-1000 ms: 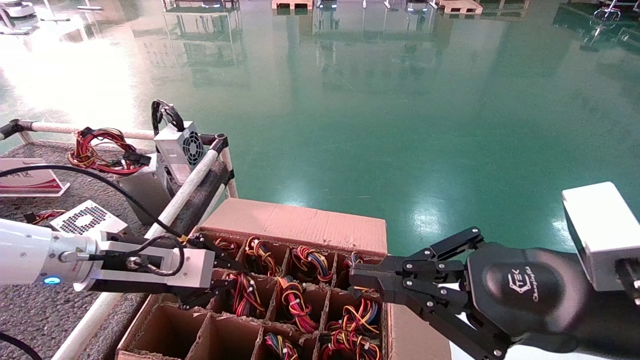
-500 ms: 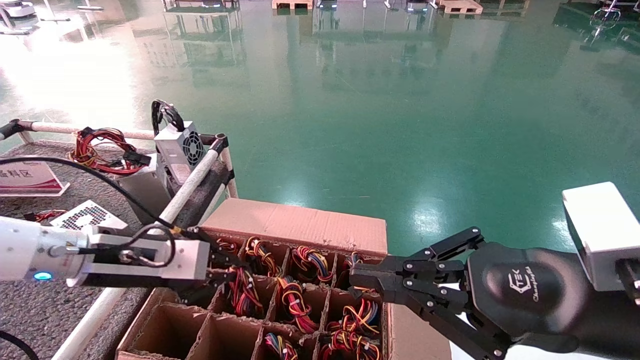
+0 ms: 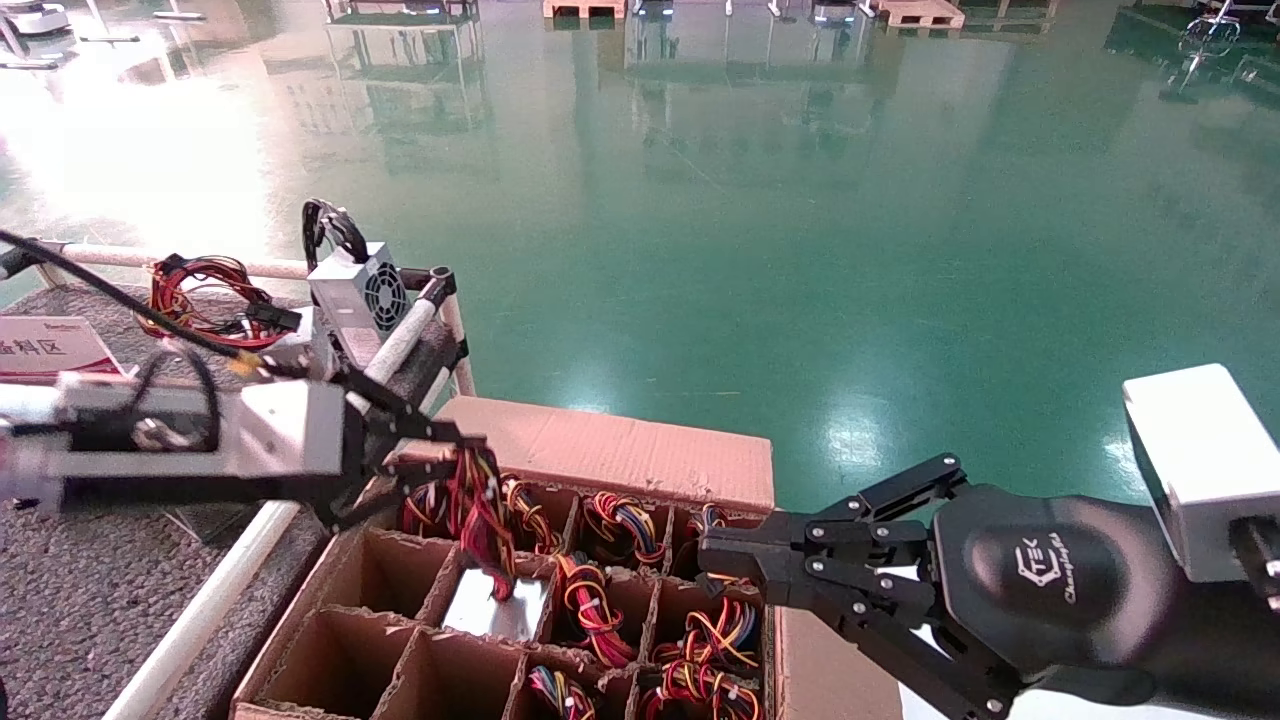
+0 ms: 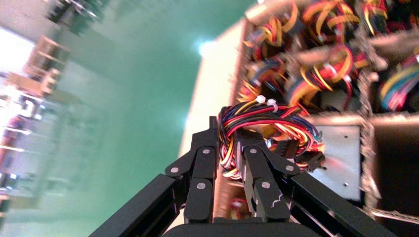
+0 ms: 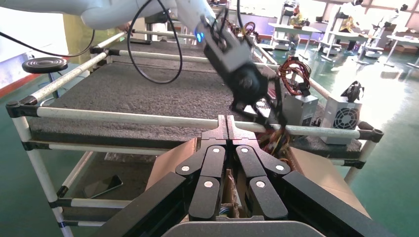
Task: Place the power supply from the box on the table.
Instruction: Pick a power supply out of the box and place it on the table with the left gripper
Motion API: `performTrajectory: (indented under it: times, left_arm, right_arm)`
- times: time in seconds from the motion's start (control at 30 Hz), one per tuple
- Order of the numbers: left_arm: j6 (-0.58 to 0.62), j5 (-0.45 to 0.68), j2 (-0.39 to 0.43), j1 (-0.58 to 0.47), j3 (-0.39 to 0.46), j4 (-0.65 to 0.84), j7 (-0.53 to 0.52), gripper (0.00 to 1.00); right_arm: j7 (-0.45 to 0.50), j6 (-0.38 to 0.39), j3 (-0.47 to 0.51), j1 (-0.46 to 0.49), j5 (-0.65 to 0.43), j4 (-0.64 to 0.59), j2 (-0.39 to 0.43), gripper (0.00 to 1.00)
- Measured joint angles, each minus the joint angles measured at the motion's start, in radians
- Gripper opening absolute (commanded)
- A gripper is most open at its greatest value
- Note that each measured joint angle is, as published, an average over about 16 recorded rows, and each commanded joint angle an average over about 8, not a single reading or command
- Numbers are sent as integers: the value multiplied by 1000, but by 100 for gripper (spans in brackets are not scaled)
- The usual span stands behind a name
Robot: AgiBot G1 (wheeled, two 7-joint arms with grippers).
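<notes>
My left gripper (image 3: 470, 450) is above the box's back-left cells, shut on the red, yellow and black wire bundle (image 3: 482, 515) of the power supply (image 3: 497, 608). Its silver body hangs below, partly risen out of a cell. The left wrist view shows the left gripper (image 4: 227, 133) clamping the wire bundle (image 4: 267, 116), with the power supply's grey metal (image 4: 338, 158) beyond. The brown box (image 3: 600, 450) with its cardboard grid sits beside the table (image 3: 90, 620). My right gripper (image 3: 705, 560) hovers shut and holding nothing over the box's right side; the right gripper (image 5: 227, 121) points toward the table (image 5: 148, 89).
A fan-grille unit (image 3: 360, 290) and another unit with red wires (image 3: 200, 295) stand at the table's far corner, near a red-and-white sign (image 3: 45, 350). A white pipe rail (image 3: 200, 610) separates table and box. Other cells hold wire bundles (image 3: 620, 520). Green floor lies beyond.
My left gripper has risen and pulled back toward the table with the wire bundle, drawing the silver body up out of its cell. The right arm has not moved.
</notes>
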Motion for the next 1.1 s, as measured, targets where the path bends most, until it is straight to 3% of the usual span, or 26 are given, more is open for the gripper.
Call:
performTrajectory:
  times: [0.57,1.1]
  left_arm:
    - [15,-69,-48,-98,-60,-35,27,0]
    - [1,63,-37,-246,-172,-56,28,0]
  right_arm:
    - [0,0,0,0,0,0,0,0]
    - [0,0,0,0,0,0,0,0]
